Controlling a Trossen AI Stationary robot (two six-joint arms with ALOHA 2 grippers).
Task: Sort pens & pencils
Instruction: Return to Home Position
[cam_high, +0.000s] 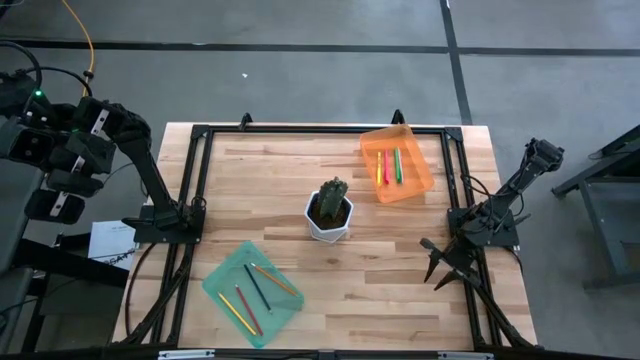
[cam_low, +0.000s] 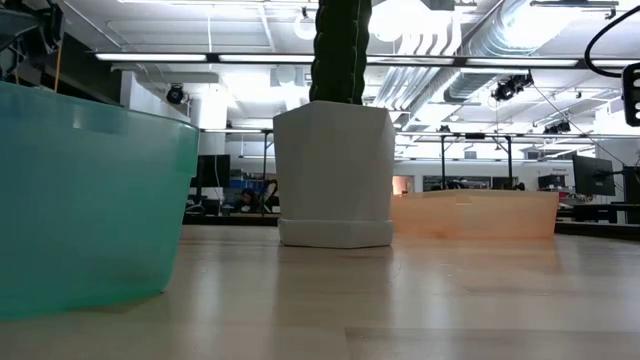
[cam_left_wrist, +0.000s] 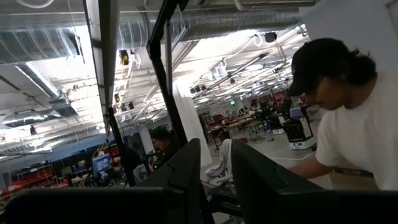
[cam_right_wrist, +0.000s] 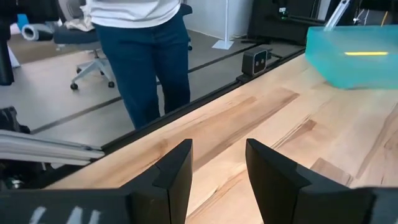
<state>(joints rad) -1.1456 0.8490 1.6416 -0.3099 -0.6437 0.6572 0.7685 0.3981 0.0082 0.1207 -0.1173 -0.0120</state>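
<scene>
Three pens, yellow (cam_high: 379, 166), pink-red (cam_high: 387, 165) and green (cam_high: 397, 164), lie side by side in the orange tray (cam_high: 420, 175) at the table's far right. Several pencils (cam_high: 256, 290) lie in the teal tray (cam_high: 225, 275) at the near left. My right gripper (cam_high: 432, 270) is low over the table's right side, open, with bare wood between its fingers (cam_right_wrist: 219, 168). My left arm (cam_high: 75, 150) is folded up off the table's left edge. Its gripper (cam_left_wrist: 216, 180) is open, points into the room and holds nothing.
A white pot with a cactus (cam_high: 330, 212) stands mid-table between the two trays. A black frame (cam_high: 200, 180) runs around the tabletop. One person (cam_right_wrist: 146, 56) stands beyond the table's near edge, and another (cam_left_wrist: 348, 112) shows in the left wrist view.
</scene>
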